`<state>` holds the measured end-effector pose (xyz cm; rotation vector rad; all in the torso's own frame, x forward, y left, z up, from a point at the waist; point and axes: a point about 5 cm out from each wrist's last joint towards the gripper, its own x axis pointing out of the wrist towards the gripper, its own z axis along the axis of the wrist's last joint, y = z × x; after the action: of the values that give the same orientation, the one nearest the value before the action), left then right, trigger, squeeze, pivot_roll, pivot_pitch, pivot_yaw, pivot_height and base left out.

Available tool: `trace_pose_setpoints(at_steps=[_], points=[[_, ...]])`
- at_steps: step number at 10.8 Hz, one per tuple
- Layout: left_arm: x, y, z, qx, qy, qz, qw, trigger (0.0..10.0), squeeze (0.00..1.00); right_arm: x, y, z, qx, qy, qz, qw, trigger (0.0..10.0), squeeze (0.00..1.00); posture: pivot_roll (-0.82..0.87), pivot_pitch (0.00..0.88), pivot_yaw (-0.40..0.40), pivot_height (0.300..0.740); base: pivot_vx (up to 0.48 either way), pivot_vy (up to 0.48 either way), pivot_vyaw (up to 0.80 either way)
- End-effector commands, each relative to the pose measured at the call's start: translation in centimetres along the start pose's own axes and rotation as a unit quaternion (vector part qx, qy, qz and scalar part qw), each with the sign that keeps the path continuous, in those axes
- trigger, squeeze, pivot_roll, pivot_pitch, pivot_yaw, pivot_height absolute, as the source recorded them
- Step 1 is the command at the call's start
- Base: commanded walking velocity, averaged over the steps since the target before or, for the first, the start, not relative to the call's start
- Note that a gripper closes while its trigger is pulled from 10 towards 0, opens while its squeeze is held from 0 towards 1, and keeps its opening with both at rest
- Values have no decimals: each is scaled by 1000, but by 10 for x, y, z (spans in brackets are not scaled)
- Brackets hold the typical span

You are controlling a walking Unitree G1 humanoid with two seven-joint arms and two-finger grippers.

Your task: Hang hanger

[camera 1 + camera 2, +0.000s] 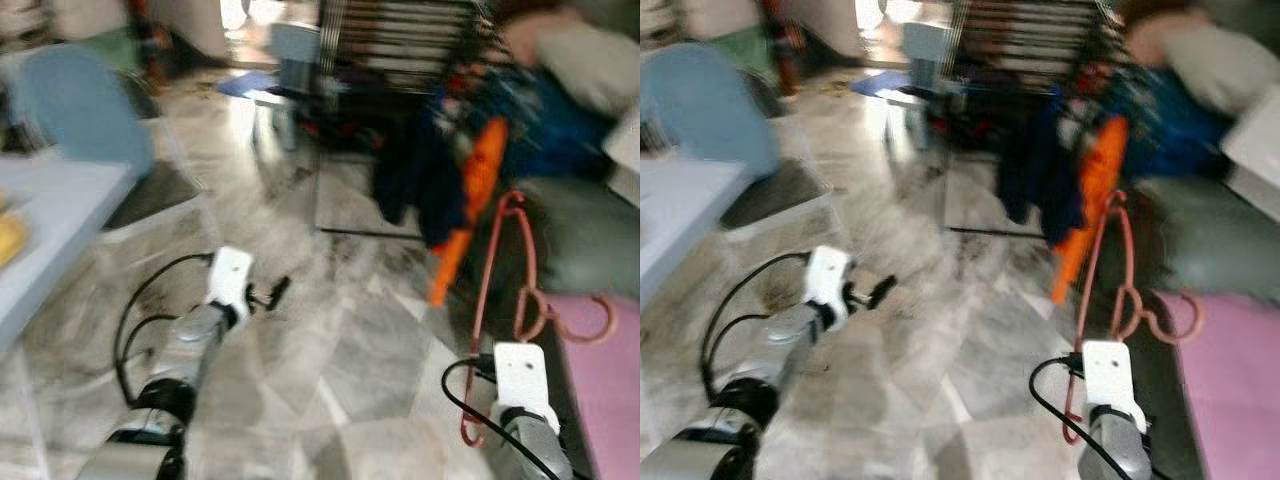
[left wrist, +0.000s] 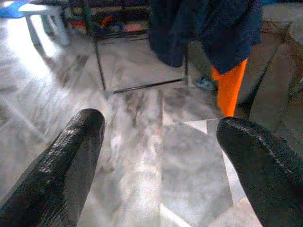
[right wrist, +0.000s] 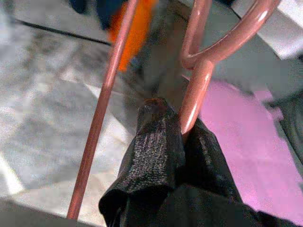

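A copper-pink hanger (image 1: 484,300) stands upright at the right, its hook (image 1: 592,328) curling over the pink mat. My right gripper (image 3: 182,130) is shut on the hanger (image 3: 195,90) where its bars meet. My left gripper (image 1: 275,293) is held high over the marble floor and stands open (image 2: 161,123) with nothing between its fingers. Ahead is a black clothes rack (image 1: 400,50) with a dark blue garment (image 1: 410,170) and an orange garment (image 1: 470,195) hanging from it. The head views are blurred.
A pale table (image 1: 55,215) and a blue chair (image 1: 80,110) are at the left. A small light stool (image 1: 275,100) stands at the back. A pink mat (image 1: 605,385) and grey cushions (image 1: 585,235) lie at the right. Marble floor (image 1: 330,320) stretches toward the rack.
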<state>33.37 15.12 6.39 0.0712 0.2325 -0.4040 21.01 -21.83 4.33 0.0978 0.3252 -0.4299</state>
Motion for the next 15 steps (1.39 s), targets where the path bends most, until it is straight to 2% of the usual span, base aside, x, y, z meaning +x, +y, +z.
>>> trace_pose_setpoints(at_steps=[1, 2, 3, 4, 5, 8, 13, 15], points=[[-4, -2, 2, 1, -19, 2, 1000, 10000, 0, -2, -18, 5, -8, -11, -22, 1000, 10000, 0, 21, 0, -42, 740, 266, 0, 0], [-6, 0, 2, 2, -22, 5, 1000, 10000, 0, -3, -19, 5, -10, -11, -22, 1000, 10000, 0, 21, 0, -42, 740, 266, 0, 0], [-13, 6, -1, 0, -30, 33, 999, 10000, 0, -13, -24, 0, -39, -4, -1, 999, 10000, 0, 39, 0, -50, 740, 270, 0, 0], [-15, 9, -2, -1, -29, 57, 998, 10000, 0, -18, -23, -2, -60, -3, 24, 998, 10000, 0, 33, 0, -52, 740, 270, 0, 0], [-15, 8, -3, -2, -27, 60, 998, 10000, 0, -18, -21, 0, -67, -7, 31, 997, 10000, 0, 33, 0, -52, 740, 304, 0, 0], [-8, 3, 1, -5, -18, 62, 998, 10000, 0, -17, -2, 7, -85, -26, 74, 993, 10000, 0, 20, 0, -49, 740, 373, 191, 0], [3, 5, 10, 2, -11, 55, 998, 10000, 0, -18, 5, 8, -98, -29, 88, 991, 10000, 0, 9, 0, -43, 740, 362, 314, 0], [8, -1, 12, 6, -7, 40, 999, 10000, 0, -16, 6, 9, -99, -30, 88, 991, 10000, 0, 6, 0, -37, 740, 368, 309, 0]])
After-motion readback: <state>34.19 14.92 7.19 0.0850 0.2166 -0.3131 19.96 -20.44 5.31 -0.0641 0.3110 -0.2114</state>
